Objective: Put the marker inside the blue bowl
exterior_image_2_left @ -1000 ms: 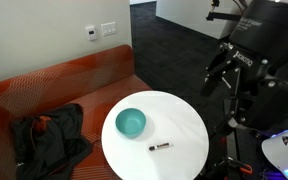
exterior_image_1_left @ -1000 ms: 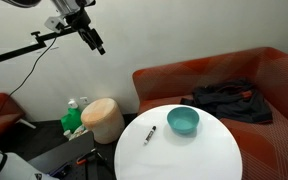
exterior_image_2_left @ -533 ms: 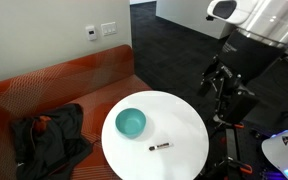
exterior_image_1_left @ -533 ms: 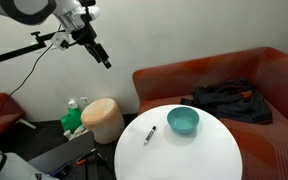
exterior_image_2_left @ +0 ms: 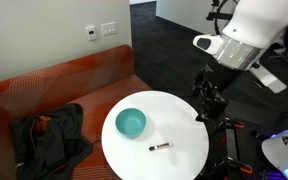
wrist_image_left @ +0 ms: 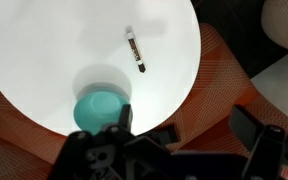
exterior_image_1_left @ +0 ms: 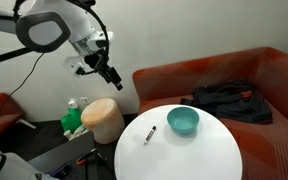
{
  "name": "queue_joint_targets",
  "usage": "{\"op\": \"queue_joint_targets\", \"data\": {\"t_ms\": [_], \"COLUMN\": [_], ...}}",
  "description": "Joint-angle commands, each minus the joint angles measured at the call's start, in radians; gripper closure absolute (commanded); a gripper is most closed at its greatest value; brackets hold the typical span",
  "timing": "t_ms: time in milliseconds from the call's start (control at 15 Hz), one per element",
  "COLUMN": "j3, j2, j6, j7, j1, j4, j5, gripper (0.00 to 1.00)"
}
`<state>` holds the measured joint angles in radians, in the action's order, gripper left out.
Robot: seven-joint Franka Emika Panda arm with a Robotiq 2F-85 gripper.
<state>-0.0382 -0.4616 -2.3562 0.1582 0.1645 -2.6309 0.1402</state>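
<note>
The marker (exterior_image_1_left: 150, 135) (exterior_image_2_left: 160, 147) is a small dark stick with a lighter part, lying flat on the round white table (exterior_image_1_left: 184, 155) (exterior_image_2_left: 179, 115). The teal-blue bowl (exterior_image_1_left: 183, 121) (exterior_image_2_left: 131, 123) stands empty on the table, apart from the marker. My gripper (exterior_image_1_left: 112, 80) (exterior_image_2_left: 206, 101) hangs high in the air off the table's edge, open and empty. In the wrist view the marker (wrist_image_left: 135, 50) and the bowl (wrist_image_left: 97, 110) lie far below, and my dark fingers (wrist_image_left: 189, 128) are spread wide with nothing between them.
A red sofa (exterior_image_1_left: 264, 75) (exterior_image_2_left: 64, 75) curves behind the table, with dark clothing (exterior_image_1_left: 224, 98) (exterior_image_2_left: 46, 135) on it. A tan cylindrical stool (exterior_image_1_left: 103, 118) and a green bottle (exterior_image_1_left: 73, 117) stand on the floor beside the table.
The arm has swung down and toward the table over the last second. The marker and the bowl have not moved.
</note>
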Motion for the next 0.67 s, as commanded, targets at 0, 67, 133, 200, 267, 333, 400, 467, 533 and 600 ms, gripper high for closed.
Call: {"op": "queue_joint_targets", "data": {"t_ms": [0, 67, 133, 200, 267, 333, 400, 467, 533, 600], "j3": [0.037, 0.039, 0.039, 0.032, 0.035, 0.034, 0.034, 0.034, 0.034, 0.034], "j2": [0.094, 0.124, 0.148, 0.169, 0.124, 0.146, 0.161, 0.168, 0.169, 0.169], "j6": [-0.093, -0.114, -0.128, -0.134, -0.101, -0.112, -0.117, -0.118, -0.118, -0.118], "j7": [0.054, 0.046, 0.038, 0.018, 0.032, 0.032, 0.032, 0.032, 0.032, 0.032], "j1": [-0.016, -0.025, -0.033, -0.041, -0.029, -0.034, -0.037, -0.038, -0.038, -0.038], "j4": [-0.019, -0.021, -0.021, -0.019, -0.026, -0.026, -0.025, -0.024, -0.024, -0.023], "j5": [-0.002, -0.008, -0.014, -0.023, -0.001, -0.002, -0.002, -0.002, -0.002, -0.002], "gripper": [0.00, 0.00, 0.00, 0.00, 0.00, 0.00, 0.00, 0.00, 0.00, 0.00]}}
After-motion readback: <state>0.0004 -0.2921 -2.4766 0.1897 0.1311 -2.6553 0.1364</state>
